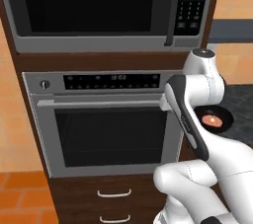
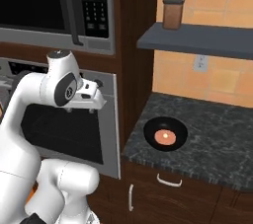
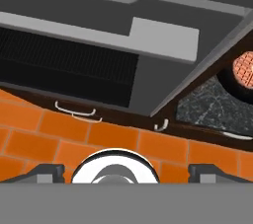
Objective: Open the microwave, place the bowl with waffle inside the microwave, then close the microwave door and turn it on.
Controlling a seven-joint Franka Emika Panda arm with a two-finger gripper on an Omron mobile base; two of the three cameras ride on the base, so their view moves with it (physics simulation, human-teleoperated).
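The large built-in steel-framed microwave (image 1: 94, 11) sits shut above the wider steel oven (image 1: 106, 124), its long dark curved door handle (image 2: 70, 8) untouched. The small round black bowl (image 2: 165, 133) holding the orange-tan waffle (image 2: 164, 137) rests near the dark speckled counter's (image 2: 217, 144) front left corner. The two-finger gripper (image 3: 126, 171) stands wide and empty before the oven.

- White arm with dark joints, folded at the elbow, raised in front of the oven (image 1: 108, 134).
- Wrist level with the oven's handle bar, hand turned downward.
- Gripper (image 3: 126, 171): both dark fingertips (image 3: 47, 172) wide apart, nothing between them.
- Gripper (image 2: 79, 108) close before the oven's upper right corner, not touching.
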